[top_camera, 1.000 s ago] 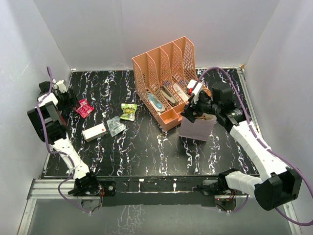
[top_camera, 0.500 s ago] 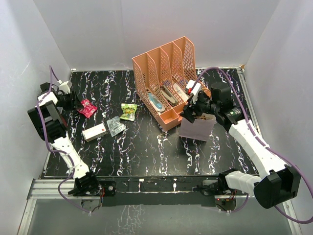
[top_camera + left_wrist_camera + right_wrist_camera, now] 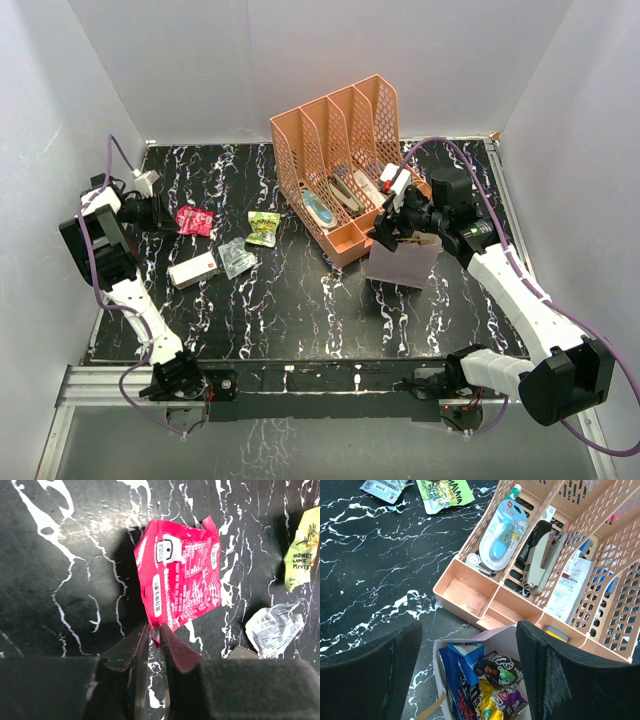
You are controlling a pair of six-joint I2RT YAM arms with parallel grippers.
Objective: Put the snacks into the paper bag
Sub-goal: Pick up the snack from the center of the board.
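**Left gripper point(image 3: 154, 630).** The fingers are drawn nearly together on the lower corner of a glossy red foil packet point(image 3: 182, 580), nipping it by the seam. The red foil packet sits at the far left of the black marble-patterned worktop point(image 3: 300, 300), well apart from the bag. The shadow under one edge suggests that edge is raised off the surface. A corner grip suits a thin, flat wrapper with no body to clamp.

**Right gripper point(image 3: 467, 630).** The fingers are spread wide above the mouth of the small greyish-mauve paper bag point(image 3: 403, 265) and hold nothing. Contact with the rim cannot be confirmed. It is probably stationed there to steady the opening for a delivery.

**Bag.** It stands just beside the front corner of the peach plastic mesh file organiser point(image 3: 340, 160), which appears to prop it upright. Several wrapped snacks point(image 3: 495, 667) in blue, purple and yellow already lie inside.

**Outstanding on the worktop.**
- a green mint packet point(image 3: 264, 227)
- a crumpled clear-silver packet point(image 3: 236, 257)
- a pale bar-shaped packet point(image 3: 194, 269)

All three lie between the left arm and the organiser.

**Assessment.** The task is partly complete, and the step in hand is the pick-up of the red foil packet. The slender corner hold could slip during the long carry across to the bag.
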